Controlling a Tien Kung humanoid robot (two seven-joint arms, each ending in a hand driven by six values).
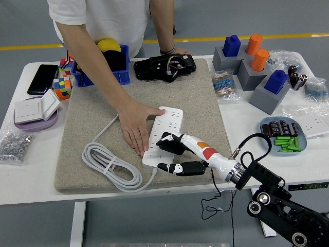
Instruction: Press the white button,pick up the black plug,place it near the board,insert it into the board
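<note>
One robot hand, the right hand [177, 154], is gripping the black plug [169, 144] with curled fingers over the white power strip [163, 135], which a person's hand [134, 127] is steadying on the grey mat [97, 108].

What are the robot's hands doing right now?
Left hand: not in view.
Right hand: fingers curled over the white power strip; whether it grips anything cannot be told.
</note>
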